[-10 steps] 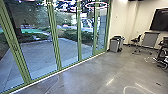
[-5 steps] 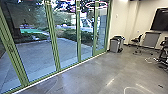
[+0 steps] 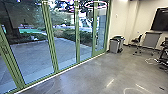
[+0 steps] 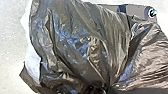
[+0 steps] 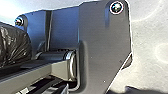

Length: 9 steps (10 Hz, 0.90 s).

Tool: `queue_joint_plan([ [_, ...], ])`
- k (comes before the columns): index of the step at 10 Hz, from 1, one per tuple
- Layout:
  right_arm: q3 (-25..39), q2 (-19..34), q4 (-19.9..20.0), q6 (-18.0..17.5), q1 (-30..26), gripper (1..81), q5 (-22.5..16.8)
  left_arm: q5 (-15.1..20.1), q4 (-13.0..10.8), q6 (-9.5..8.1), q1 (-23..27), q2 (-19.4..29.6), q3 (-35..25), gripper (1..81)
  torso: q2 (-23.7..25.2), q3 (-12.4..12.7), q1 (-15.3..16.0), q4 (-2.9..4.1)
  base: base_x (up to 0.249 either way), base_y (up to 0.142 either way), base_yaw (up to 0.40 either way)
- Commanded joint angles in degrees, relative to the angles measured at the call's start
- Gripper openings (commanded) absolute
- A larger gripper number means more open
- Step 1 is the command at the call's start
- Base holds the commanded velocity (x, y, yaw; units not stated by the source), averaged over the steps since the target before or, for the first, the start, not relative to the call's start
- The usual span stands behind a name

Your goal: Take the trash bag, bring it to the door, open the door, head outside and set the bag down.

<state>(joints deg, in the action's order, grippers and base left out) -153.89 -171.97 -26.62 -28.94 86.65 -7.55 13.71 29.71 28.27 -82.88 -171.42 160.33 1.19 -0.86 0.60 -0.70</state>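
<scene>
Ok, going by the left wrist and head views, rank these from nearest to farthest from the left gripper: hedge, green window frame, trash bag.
1. Trash bag: right up close in the left wrist view.
2. Green window frame: to the robot's left in the head view.
3. Hedge: outside, beyond the glass and paving.
</scene>
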Motion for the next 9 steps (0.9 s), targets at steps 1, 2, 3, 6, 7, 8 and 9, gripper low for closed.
queue_joint_plan([
  [1, -0.08, 0.20, -0.18, 0.11, -3.10, 81.1, -3.26, 4.74, -0.18, 0.29, 3.29, 0.29, 0.25, 1.0, 0.00, 0.00, 0.00, 0.00, 0.141, -0.097, 0.000],
  [2, -0.08, 0.20, -0.18, 0.11, -3.10, 81.1, -3.26, 4.74, -0.18, 0.29, 3.29, 0.38, 0.25, 1.0, 0.00, 0.00, 0.00, 0.00, 0.142, -0.096, 0.000],
  [3, -0.08, 0.20, -0.18, 0.11, -3.10, 81.1, -3.26, 4.74, -0.18, 0.29, 3.29, 0.38, 0.25, 1.0, 0.00, 0.00, 0.00, 0.00, 0.142, -0.085, 0.000],
  [6, -0.08, 0.20, -0.18, 0.11, -3.10, 81.1, -3.26, 4.74, -0.18, 0.29, 3.29, 0.38, 0.25, 1.0, 0.00, 0.00, 0.00, 0.00, 0.142, -0.077, 0.000],
  [7, -0.08, 0.20, -0.18, 0.11, -3.10, 81.1, -3.26, 4.74, -0.18, 0.29, 3.29, 0.38, 0.25, 1.0, 0.00, 0.00, 0.00, 0.00, 0.141, -0.074, 0.000],
  [8, -0.08, 0.20, -0.18, 0.11, -3.01, 81.1, -3.26, 4.74, -0.18, 0.29, 3.29, 0.38, 0.25, 1.0, 0.00, 0.00, 0.00, 0.00, 0.142, -0.072, 0.000],
  [9, -0.08, 0.11, -0.18, 0.11, -3.10, 81.1, -3.26, 4.74, -0.18, 0.29, 3.29, 0.38, 0.25, 1.0, 0.00, 0.00, 0.00, 0.00, 0.141, -0.068, 0.000],
])
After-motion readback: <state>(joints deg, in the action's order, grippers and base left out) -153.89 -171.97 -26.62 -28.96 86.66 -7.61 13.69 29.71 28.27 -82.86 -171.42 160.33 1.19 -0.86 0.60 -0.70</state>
